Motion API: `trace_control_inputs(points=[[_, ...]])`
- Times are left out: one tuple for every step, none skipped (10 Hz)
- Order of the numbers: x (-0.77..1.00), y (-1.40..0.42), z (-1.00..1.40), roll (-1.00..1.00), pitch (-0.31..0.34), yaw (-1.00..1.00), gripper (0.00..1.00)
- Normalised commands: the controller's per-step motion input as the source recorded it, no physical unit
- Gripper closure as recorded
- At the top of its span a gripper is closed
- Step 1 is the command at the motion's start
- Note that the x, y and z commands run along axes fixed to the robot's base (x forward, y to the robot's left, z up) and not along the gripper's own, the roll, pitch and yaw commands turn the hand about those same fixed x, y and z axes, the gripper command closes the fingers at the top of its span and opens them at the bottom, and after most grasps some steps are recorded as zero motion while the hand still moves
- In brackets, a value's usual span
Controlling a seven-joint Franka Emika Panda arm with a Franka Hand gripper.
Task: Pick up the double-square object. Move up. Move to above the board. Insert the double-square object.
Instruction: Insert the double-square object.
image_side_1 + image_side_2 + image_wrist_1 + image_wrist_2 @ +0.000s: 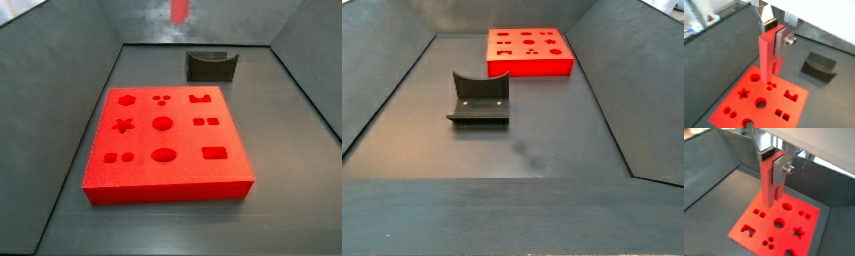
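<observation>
Dark grey walls slope down to a flat dark floor [543,140] that fills every frame. On it the board [167,135], a bright-red slab with shaped cut-outs, lies in the middle of a side view and near the top centre of a side view [529,50]. Its top face shows a star, circles, small squares, a hexagon and a rectangle cut into it. The fixture [478,98], a dark bracket on a base plate, stands on the floor left of centre there, apart from the board; it also appears near the top of a side view [211,66], just beyond the board's far edge. In both wrist views the gripper [771,35] hangs above the board [761,102], its silver plates closed on the upper end of the double-square object [768,57], a salmon-red bar that hangs upright from the fingers [783,37]. The bar's lower end is in the air over the board's upper edge region, clear of the surface, as seen also in a wrist view [773,183], where the gripper [774,160] sits in the upper middle and the board [777,228] below. In a side view only the bar's lower tip [179,10] shows at the top edge, high over the board; the gripper itself is out of frame there.
</observation>
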Motion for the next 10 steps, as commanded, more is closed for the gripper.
trace_control_inputs(points=[[0.56,0.20,-0.58,-0.06,-0.004,-0.68,1.00],[0.55,0.19,-0.57,-0.06,-0.004,-0.69,1.00],[0.48,0.16,-0.55,-0.08,-0.053,-0.73,1.00],[0.53,-0.03,-0.61,-0.09,-0.134,-0.52,1.00],[0.49,-0.26,-0.64,-0.08,-0.189,-0.39,1.00],[0.33,-0.42,-0.73,0.00,-0.223,-0.40,1.00],[0.39,-0.41,-0.62,0.00,-0.074,-0.44,1.00],[0.26,0.00,-0.33,0.00,0.000,-0.81,1.00],[0.05,0.00,-0.30,-0.01,0.000,-1.00,1.00],[0.00,0.00,-0.36,0.00,-0.006,-1.00,1.00]])
